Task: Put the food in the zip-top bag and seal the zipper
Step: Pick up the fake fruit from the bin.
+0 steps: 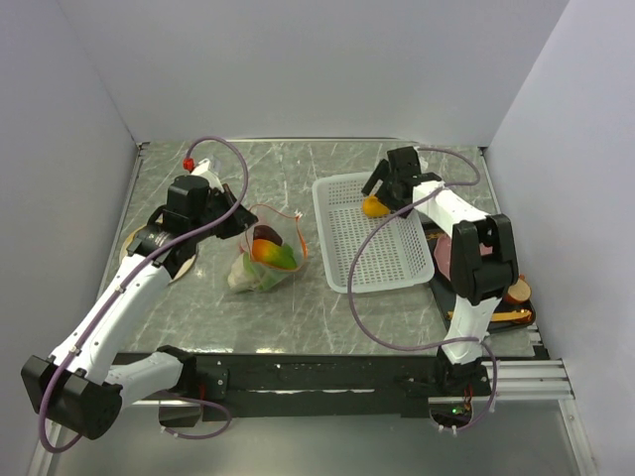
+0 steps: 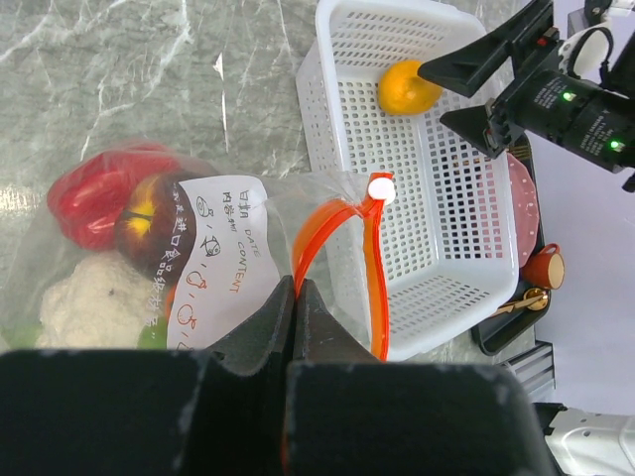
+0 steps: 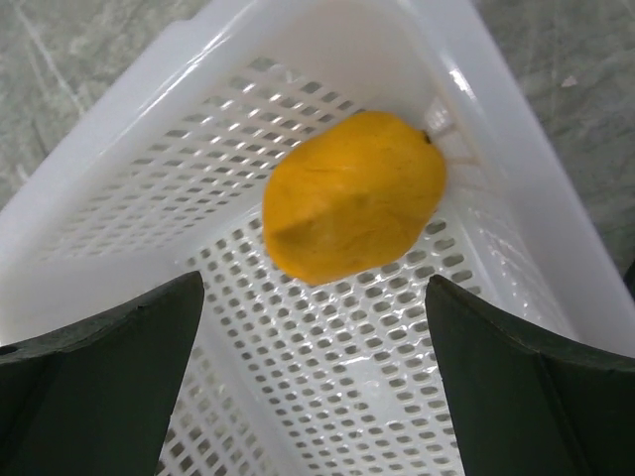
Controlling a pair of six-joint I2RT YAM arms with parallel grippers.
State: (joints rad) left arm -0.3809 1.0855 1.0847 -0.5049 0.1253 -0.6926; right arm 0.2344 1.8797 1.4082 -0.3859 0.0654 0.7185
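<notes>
Straddling the orange (image 3: 352,196) with the right jaws, spread wide and empty, up against the basket (image 3: 516,228) wall. Pinching the bag (image 2: 218,248) mouth beside the zipper strip (image 2: 317,233) with the left jaws, fully closed; on the table (image 1: 298,307), pepper (image 2: 94,193) and cauliflower (image 2: 94,297) inside. Drop lower, centre on the orange, close gently: round, probably rolls. Keep mouth lifted.

I am seeing a white perforated rectangular plastic basket (image 1: 395,266) sitting right of centre on the grey marbled tabletop (image 1: 298,169). Just right of it, a black tray (image 2: 491,334) is holding a flat pink slab (image 2: 523,203), a small red-brown round piece (image 2: 544,268) and a gold utensil (image 2: 524,300).
</notes>
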